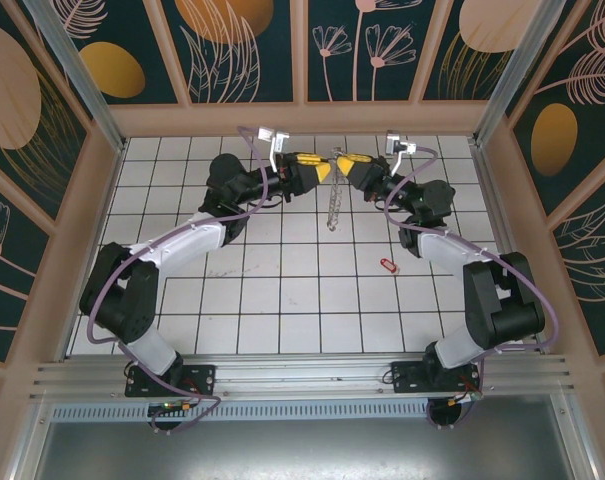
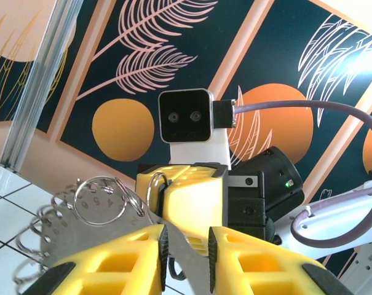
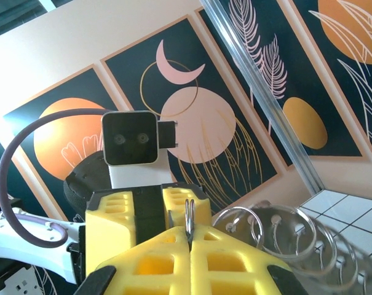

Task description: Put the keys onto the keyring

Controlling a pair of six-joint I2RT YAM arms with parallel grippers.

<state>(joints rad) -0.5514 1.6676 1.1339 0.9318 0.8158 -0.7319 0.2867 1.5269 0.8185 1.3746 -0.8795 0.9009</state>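
Over the far middle of the table my two grippers meet tip to tip. The left gripper [image 1: 322, 170] [image 2: 187, 235] is part open around a flat grey metal key [image 2: 184, 252], which runs slantwise between its black pads. That key joins a numbered metal plate [image 2: 75, 239] carrying a ring [image 2: 99, 200] and a string of further rings [image 1: 333, 208] that hangs down toward the tiles. My right gripper [image 1: 344, 163] [image 3: 189, 233] is shut on the keyring [image 3: 189, 212], seen edge-on above its closed yellow fingers [image 3: 235, 258]. The keyring [image 2: 152, 184] also pokes out of the right gripper just beyond the key.
A small red object [image 1: 388, 265] lies on the white tiled table [image 1: 282, 290] in front of the right arm. The rings and keys [image 3: 278, 233] dangle below where the two grippers meet. Patterned walls [image 1: 247, 45] and metal posts close in the back and sides.
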